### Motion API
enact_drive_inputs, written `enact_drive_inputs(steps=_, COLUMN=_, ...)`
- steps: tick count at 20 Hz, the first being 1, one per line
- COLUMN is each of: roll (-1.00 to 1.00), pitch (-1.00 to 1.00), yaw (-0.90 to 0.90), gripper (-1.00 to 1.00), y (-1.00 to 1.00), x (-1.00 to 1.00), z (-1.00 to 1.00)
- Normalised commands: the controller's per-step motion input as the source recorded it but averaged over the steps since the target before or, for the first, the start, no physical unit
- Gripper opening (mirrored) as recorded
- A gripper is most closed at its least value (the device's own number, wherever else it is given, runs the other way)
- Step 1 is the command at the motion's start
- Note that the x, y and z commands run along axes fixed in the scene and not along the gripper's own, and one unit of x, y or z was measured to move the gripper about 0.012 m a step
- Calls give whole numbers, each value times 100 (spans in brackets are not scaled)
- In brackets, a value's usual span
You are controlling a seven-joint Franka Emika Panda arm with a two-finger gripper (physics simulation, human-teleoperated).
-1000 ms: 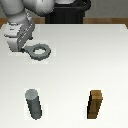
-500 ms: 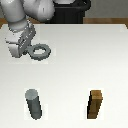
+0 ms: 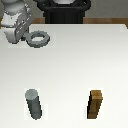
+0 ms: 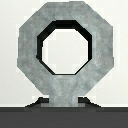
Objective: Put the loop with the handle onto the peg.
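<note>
The loop with the handle [image 3: 38,39] is a flat grey ring at the far part of the table, on the exterior view's left. My gripper [image 3: 25,38] is shut on its stubby handle and holds it above the white table. The wrist view is filled by the ring [image 4: 30,40], with its round hole open and its handle [image 4: 62,94] running into the dark band where my jaws sit. The peg [image 3: 33,104] is an upright grey cylinder near the table's front, on the exterior view's left, well away from the ring and nearer the camera.
A brown rectangular wooden block [image 3: 96,105] stands upright near the front, on the exterior view's right of the peg. The dark robot base [image 3: 62,12] sits behind the white table [image 3: 75,65].
The gripper has risen with the ring held in it; the ring now sits higher in the exterior view. The peg and the block have not moved.
</note>
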Motion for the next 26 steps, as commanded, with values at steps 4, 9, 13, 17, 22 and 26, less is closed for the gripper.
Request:
enact_drive_inputs(steps=4, roll=0, pitch=0, yaw=0, gripper=-100, y=0, x=0, z=100)
enact_drive_inputs(steps=9, roll=0, pitch=0, yaw=0, gripper=-100, y=0, x=30, z=60)
enact_drive_inputs(steps=13, roll=0, pitch=0, yaw=0, gripper=-100, y=0, x=100, z=0)
enact_drive_inputs(steps=17, roll=0, pitch=0, yaw=0, gripper=-100, y=0, x=100, z=0)
enact_drive_inputs(steps=22, roll=0, pitch=0, yaw=0, gripper=-100, y=-10, x=40, z=0)
enact_drive_inputs(steps=26, roll=0, pitch=0, yaw=0, gripper=-100, y=0, x=0, z=25)
